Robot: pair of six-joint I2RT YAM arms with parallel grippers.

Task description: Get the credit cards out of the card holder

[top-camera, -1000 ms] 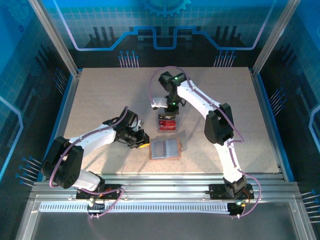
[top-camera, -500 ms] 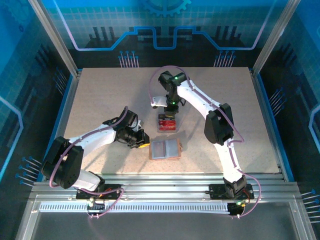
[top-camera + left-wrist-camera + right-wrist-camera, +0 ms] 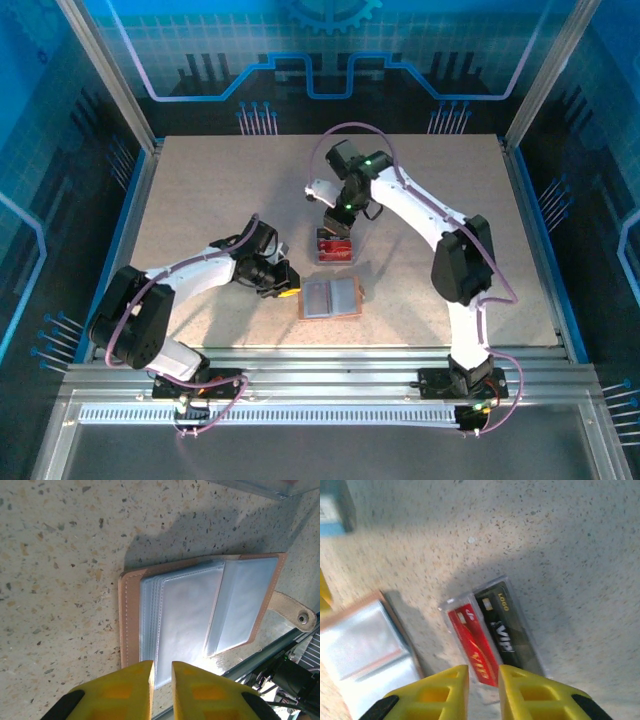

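The card holder (image 3: 330, 297) lies open and flat on the table, its pale sleeves (image 3: 190, 615) facing up with no card showing in them; it also sits at the left of the right wrist view (image 3: 365, 640). A red credit card (image 3: 475, 642) leans inside a clear box (image 3: 335, 247) beside a black card (image 3: 506, 630). My right gripper (image 3: 483, 672) hovers well above the box, its jaws slightly apart and holding nothing. At the holder's left edge, my left gripper (image 3: 162, 667) stands with a narrow gap between its fingers and nothing in it.
The holder's snap tab (image 3: 295, 612) sticks out on the side away from the left gripper. The metal rail (image 3: 330, 365) runs along the table's near edge, close in front of the holder. Open tabletop lies left (image 3: 200, 200) and right (image 3: 480, 180).
The right gripper has opened a little and drawn back from the box, and its arm has swung right. The left arm has stayed put.
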